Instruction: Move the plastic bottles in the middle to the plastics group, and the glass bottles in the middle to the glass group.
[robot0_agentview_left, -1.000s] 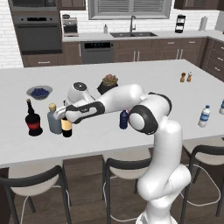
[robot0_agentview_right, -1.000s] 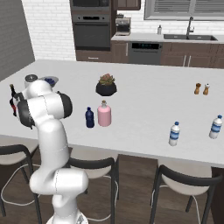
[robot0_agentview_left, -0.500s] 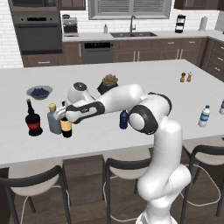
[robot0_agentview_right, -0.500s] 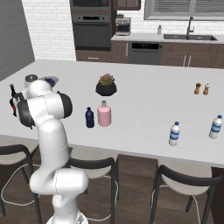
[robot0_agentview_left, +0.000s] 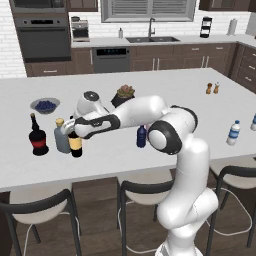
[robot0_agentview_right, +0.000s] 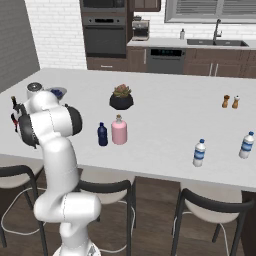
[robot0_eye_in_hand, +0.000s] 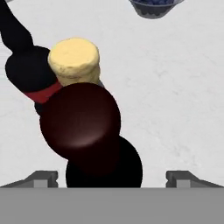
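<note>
White stone-look island counter runs across the room, matte and lightly veined. Behind it: dark wood cabinets, a wall oven set in white brick, a sink with faucet under a shuttered window. Dark-framed stools stand along the near edge.

Counter contents, left base view, clock directions from the potted succulent:
- 9 o'clock: bowl of blueberries.
- 8 o'clock, near the left end: glass group, black bottle with red label and grey-blue bottle with yellow cap, side by side.
- Wine bottle stands upright just beside the grey-blue bottle, on its right, yellow label visible.
- 5 o'clock: small dark-blue bottle, partly behind the arm. Right base view shows it just beside the pink bottle, both mid-counter.
- 3 o'clock, far side: two small shakers.
- 4 o'clock, right end: water bottles, well apart from everything else.

Gripper hangs over the wine bottle's neck. Hand view looks straight down on the bottle's dark rounded top; the finger tips sit far out at either side, spread wide, clear of the bottle. Nothing pinched. Yellow cap and red label lie at 11 o'clock from the wine bottle's top in that view, bowl rim at 1 o'clock.
</note>
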